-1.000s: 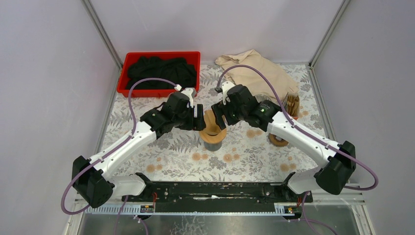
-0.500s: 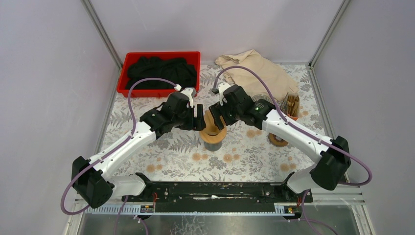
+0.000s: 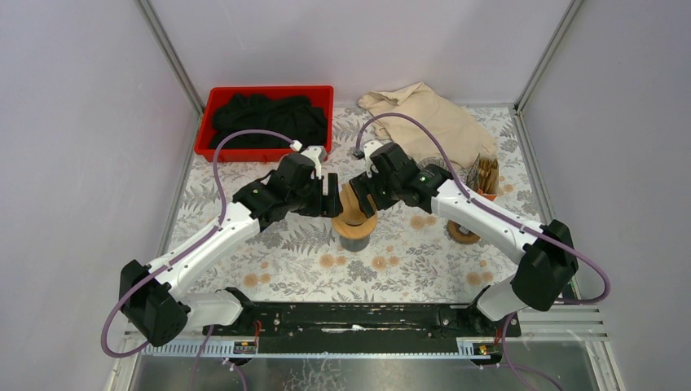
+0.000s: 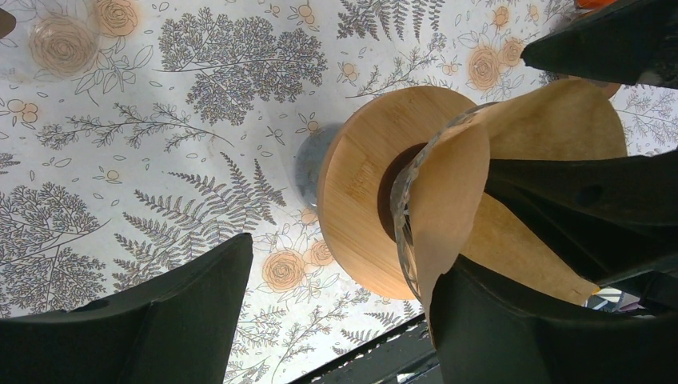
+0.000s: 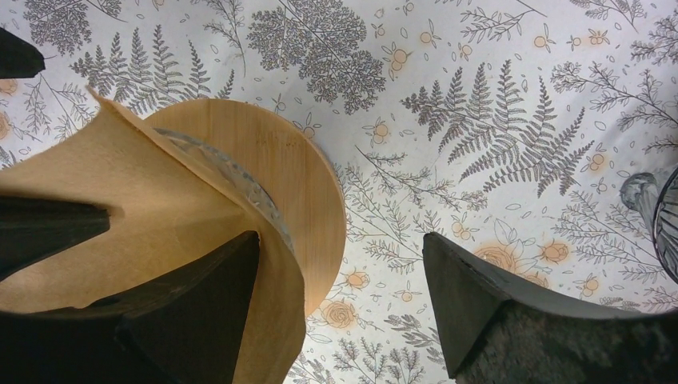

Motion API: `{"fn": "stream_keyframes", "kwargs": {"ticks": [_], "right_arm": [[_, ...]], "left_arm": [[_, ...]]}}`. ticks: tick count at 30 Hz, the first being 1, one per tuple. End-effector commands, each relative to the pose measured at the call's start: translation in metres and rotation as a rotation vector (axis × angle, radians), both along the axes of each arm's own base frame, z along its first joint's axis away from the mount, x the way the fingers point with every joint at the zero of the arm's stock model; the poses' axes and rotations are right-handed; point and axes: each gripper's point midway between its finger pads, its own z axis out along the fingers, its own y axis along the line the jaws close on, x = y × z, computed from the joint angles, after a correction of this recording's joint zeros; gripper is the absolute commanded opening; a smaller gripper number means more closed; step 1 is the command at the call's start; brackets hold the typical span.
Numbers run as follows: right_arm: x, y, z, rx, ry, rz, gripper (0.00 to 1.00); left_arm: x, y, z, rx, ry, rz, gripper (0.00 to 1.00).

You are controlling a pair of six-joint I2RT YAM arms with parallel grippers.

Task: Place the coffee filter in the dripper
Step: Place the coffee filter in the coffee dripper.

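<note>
1. Fern-print tablecloth (image 3: 269, 244), grey walls. The dripper (image 3: 355, 228) stands at centre with the coffee filter (image 4: 452, 188) in its cone, paper edge above the glass rim.
2. My left gripper (image 3: 332, 198) and right gripper (image 3: 359, 195) both have their jaws spread wide and grip nothing. One finger of each reaches inside the cone, though contact with the paper is unclear.
3. Step in hand: seat the paper evenly against the wall from both sides, lightly, without tipping the dripper, then lift straight out.
4. Containers: the dripper holds the filter. The red bin (image 3: 265, 91), far left, holds black cloth (image 3: 261, 118).
</note>
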Motion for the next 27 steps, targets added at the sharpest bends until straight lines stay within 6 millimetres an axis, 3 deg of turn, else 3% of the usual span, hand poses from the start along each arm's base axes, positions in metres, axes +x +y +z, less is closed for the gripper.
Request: {"fn": "stream_keyframes", "kwargs": {"ticks": [1,13,21,27], "right_arm": [[0.002,0.0,0.001,0.019,0.014,0.0,0.81],[0.0,0.002,-0.012,0.029,0.08,-0.007,0.8],[0.001,-0.01,-0.016,-0.012,0.052,-0.027,0.8],[0.0,-0.008,-0.016,-0.004,0.061,-0.024,0.8]], "left_arm": [[0.009,-0.002,0.012,-0.029,-0.048,0.014,0.83],[0.01,0.002,0.012,-0.012,-0.048,0.031,0.83],[0.01,0.003,0.01,-0.006,-0.046,0.035,0.83],[0.011,-0.008,0.022,-0.072,-0.059,0.01,0.84]]}}
